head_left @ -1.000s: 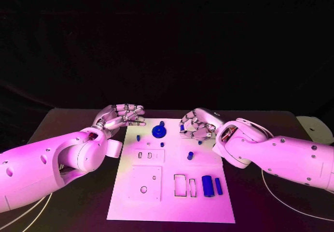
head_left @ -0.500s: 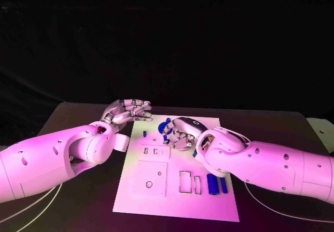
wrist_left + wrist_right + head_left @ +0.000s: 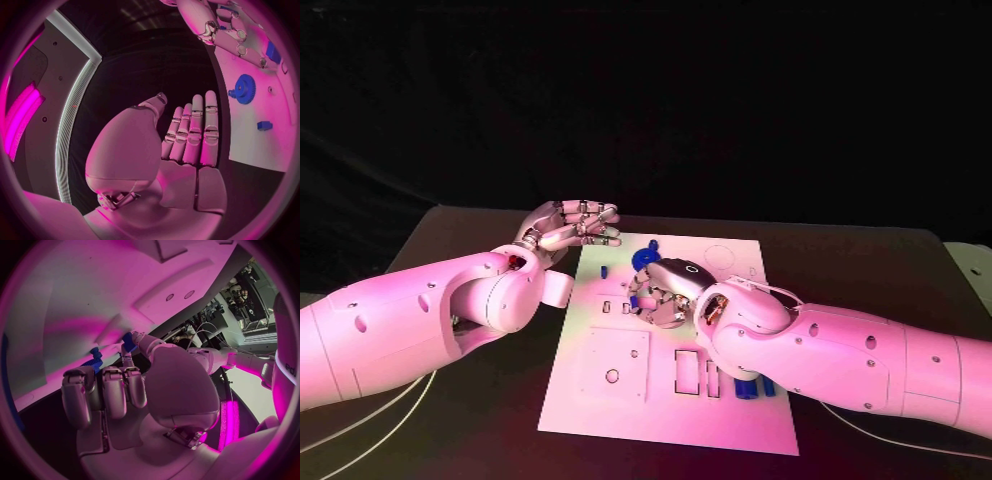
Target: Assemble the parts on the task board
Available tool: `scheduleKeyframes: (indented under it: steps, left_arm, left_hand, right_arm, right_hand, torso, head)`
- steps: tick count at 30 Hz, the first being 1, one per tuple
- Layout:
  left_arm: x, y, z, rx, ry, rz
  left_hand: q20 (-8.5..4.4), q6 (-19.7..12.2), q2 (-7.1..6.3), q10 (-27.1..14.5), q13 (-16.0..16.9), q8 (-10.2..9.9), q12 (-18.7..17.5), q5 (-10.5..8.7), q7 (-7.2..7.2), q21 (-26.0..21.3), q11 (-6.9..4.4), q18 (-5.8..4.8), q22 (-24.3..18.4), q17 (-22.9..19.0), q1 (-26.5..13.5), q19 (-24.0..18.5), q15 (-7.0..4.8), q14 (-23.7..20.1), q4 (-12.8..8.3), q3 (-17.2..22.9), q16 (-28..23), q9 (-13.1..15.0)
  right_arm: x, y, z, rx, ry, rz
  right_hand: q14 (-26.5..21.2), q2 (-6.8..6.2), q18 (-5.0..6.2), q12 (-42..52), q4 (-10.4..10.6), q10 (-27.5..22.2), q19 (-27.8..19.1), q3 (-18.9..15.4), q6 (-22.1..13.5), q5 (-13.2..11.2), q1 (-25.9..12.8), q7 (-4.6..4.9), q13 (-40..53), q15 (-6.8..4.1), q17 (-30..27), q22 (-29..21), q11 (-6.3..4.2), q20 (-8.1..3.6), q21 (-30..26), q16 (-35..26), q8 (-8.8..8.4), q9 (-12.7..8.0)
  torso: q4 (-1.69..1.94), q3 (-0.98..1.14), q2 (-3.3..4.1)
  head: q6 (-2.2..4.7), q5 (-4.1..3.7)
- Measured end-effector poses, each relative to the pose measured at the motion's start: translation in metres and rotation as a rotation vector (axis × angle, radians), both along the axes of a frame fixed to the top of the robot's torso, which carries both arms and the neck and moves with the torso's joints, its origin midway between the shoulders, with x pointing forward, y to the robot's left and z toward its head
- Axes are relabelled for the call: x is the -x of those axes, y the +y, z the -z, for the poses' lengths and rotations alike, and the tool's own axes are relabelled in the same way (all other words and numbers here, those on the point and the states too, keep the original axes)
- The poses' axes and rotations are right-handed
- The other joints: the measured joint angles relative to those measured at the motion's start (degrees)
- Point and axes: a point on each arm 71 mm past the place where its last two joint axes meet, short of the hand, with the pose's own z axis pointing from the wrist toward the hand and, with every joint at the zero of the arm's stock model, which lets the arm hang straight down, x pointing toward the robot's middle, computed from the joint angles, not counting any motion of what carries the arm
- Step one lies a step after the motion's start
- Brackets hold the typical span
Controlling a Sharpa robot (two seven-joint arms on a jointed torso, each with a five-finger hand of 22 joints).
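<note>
Reaching over the middle of the task board (image 3: 596,400), our right hand (image 3: 661,295) has its fingers curled down close to a small blue peg (image 3: 95,358). We cannot tell if the hand is holding that peg or only touching it. Our left hand (image 3: 568,228) is up beside the far left corner of the board, with its fingers straight and close together and nothing in it.

Going outward, a blue gear (image 3: 244,89) sits at the far end of the board, and a little blue block (image 3: 264,125) stands near it. Two long blue parts (image 3: 750,388) lie loose near the right edge, half hidden under our right arm. Some cut-out slots (image 3: 687,372) beside them look empty.

We think the job is only part done. The gear and the long parts are not yet in.
</note>
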Motion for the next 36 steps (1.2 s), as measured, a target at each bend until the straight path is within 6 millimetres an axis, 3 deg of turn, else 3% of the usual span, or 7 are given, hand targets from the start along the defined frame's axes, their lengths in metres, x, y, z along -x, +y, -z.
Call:
scheduleKeyframes:
  steps: [15, 36]
  left_arm:
    - [0.0001, 0.0019, -0.0001, -0.001, 0.000, -0.003]
    - [0.0002, 0.0043, 0.0000, -0.003, 0.001, -0.008]
  left_hand:
    - [0.00, 0.0, 0.00, 0.0, 0.0, 0.0, 0.0, 0.00, 0.00, 0.0, 0.00, 0.00, 0.0, 0.0, 0.0, 0.0, 0.00, 0.0, 0.0, 0.0, 0.0, 0.0]
    - [0.00, 0.0, 0.00, 0.0, 0.0, 0.0, 0.0, 0.00, 0.00, 0.0, 0.00, 0.00, 0.0, 0.0, 0.0, 0.0, 0.00, 0.0, 0.0, 0.0, 0.0, 0.0]
  right_arm:
    - [0.0015, 0.0001, 0.0007, 0.023, -0.017, -0.013]
    - [0.0014, -0.0031, 0.0019, 0.052, -0.019, -0.015]
  right_hand:
    - [0.0, -0.14, 0.00, 0.0, 0.3, 0.0, 0.0, -0.3, -0.1, 0.0, -0.8, -0.07, 0.0, 0.00, 0.0, 0.0, 0.00, 0.00, 0.0, 0.0, 0.00, 0.0]
    - [0.0, -1.87, 0.00, -0.5, 1.3, 0.0, 0.0, -1.3, 0.0, -0.3, -3.3, -0.15, 0.0, 0.00, 0.0, 0.0, 0.00, 0.00, 0.0, 0.0, 1.07, 1.6]
  torso:
    - [-0.07, 0.00, -0.02]
    - [0.02, -0.08, -0.07]
  head:
    - [-0.24, -0.02]
    - [-0.50, -0.16]
